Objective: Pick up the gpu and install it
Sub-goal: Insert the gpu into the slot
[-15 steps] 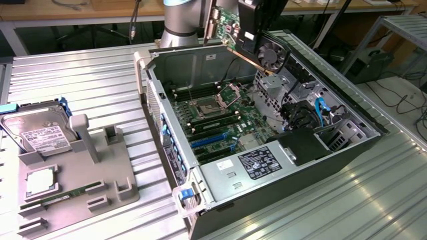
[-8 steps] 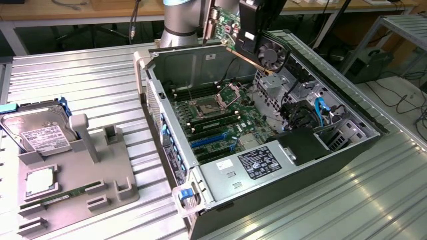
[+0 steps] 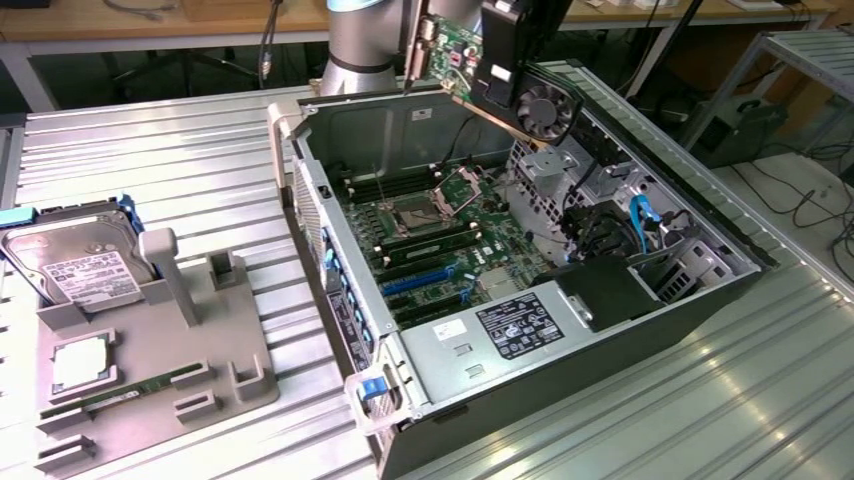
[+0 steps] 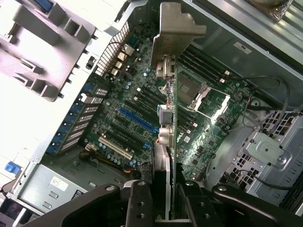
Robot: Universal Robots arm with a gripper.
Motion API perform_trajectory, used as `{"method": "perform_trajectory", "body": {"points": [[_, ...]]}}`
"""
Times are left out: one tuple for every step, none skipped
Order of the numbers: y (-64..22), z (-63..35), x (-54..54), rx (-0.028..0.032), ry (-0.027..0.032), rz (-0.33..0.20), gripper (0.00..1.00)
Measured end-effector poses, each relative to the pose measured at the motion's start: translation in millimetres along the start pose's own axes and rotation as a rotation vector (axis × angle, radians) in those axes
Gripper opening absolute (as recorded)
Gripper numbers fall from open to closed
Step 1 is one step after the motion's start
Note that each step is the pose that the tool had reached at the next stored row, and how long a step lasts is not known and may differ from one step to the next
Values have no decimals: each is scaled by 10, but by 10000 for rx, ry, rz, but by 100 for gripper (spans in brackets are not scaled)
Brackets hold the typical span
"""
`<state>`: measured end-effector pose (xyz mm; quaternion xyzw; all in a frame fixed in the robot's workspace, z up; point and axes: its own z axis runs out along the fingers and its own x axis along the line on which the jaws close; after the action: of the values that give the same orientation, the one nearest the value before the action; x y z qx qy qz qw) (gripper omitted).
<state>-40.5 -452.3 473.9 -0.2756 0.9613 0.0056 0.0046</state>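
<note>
The gpu [image 3: 451, 50] hangs high over the far end of the open computer case [image 3: 694, 290], above its back wall. Its green board, black fan [image 3: 547, 105] and gold connector edge all show. My gripper [image 3: 505, 60] is shut on the card near its middle. In the wrist view the gpu [image 4: 173, 118] is edge-on, with its pale metal bracket [image 4: 175, 33] at the far end. Both black fingers [image 4: 139, 203] clamp its faces. The motherboard [image 4: 142, 109] lies below, and its blue expansion slot [image 4: 137, 119] sits beside the card's line.
A grey fixture tray [image 3: 227, 385] on the exterior view's left holds a silver hard drive [image 3: 74, 270], a memory stick [image 3: 114, 395] and a square chip [image 3: 80, 365]. Inside the case are the CPU socket [image 3: 414, 215], blue cables [image 3: 641, 225] and a power supply [image 3: 521, 325].
</note>
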Motion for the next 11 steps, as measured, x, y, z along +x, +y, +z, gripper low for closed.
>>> {"method": "perform_trajectory", "body": {"points": [[0, 0, 0, 0, 1, -39, 27], [-1, 0, 0, -1, 1, -77, 27], [-1, 0, 1, -1, 1, -112, 27], [-2, 0, 1, -2, 1, -152, 27], [-2, 0, 1, -2, 2, -199, 27], [-2, 0, 1, -3, 2, -251, 27], [-2, 0, 1, -3, 3, -289, 27], [-3, 0, 2, -4, 3, -337, 27], [-4, 0, 3, -4, 3, -369, 27], [-5, 0, 3, -5, 3, -404, 27], [-5, 0, 4, -5, 4, -438, 27]]}}
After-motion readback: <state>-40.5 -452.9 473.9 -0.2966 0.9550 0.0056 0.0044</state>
